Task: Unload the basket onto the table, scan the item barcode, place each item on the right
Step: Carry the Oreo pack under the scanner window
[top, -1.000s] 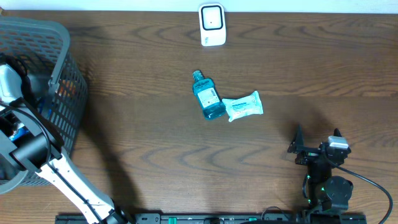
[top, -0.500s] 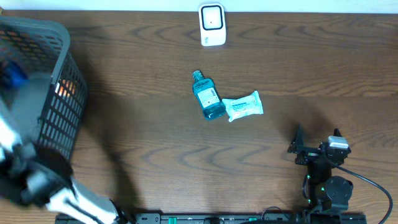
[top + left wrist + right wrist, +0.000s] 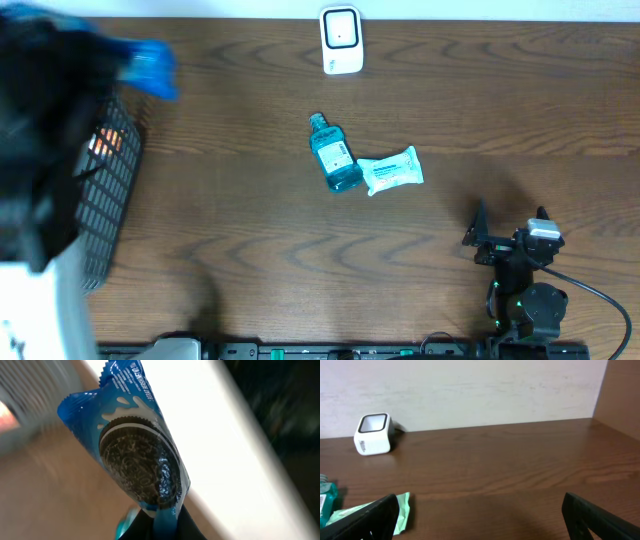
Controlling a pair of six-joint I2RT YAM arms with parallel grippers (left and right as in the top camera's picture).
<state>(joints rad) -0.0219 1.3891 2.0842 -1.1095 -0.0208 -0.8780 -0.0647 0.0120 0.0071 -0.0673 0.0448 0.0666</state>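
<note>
Blue cookie packet tight between the left jaws — right jaws wide apart.

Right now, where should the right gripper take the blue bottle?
Probably from above, jaws across the blue bottle just below its neck: it lies flat, and the wipes pack crowds its base. The right gripper is open.
</note>
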